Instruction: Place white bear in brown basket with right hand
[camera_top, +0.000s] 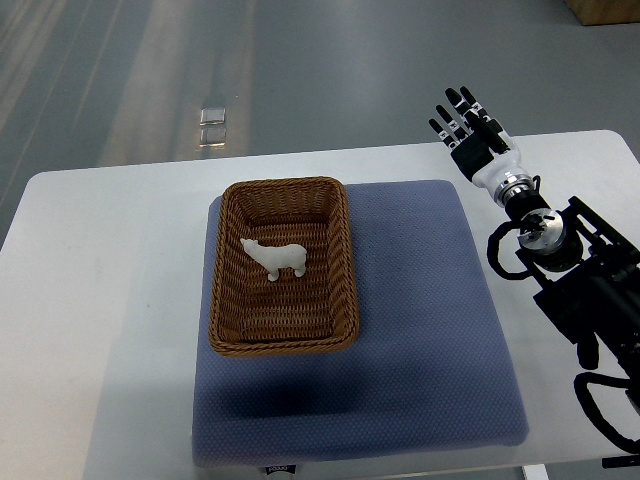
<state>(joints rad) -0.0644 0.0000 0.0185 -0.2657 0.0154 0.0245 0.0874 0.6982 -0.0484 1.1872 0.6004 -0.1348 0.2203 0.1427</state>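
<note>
One hand shows in the top view, the right hand (468, 128), hanging over the far right part of the table (90, 300) with its fingers (455, 112) stretched out straight and holding nothing. Well to its left and nearer the camera, the bear (274, 257) stands on its feet inside the basket (284, 190), about the middle of it. The basket sits on the left part of a blue mat (420, 330), whose far right corner lies just beside the hand.

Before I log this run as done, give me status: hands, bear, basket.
Right hand open, empty, over the table's far right edge. Left hand not in view. Bear standing inside the basket, on the blue mat. Nothing in the way.
</note>
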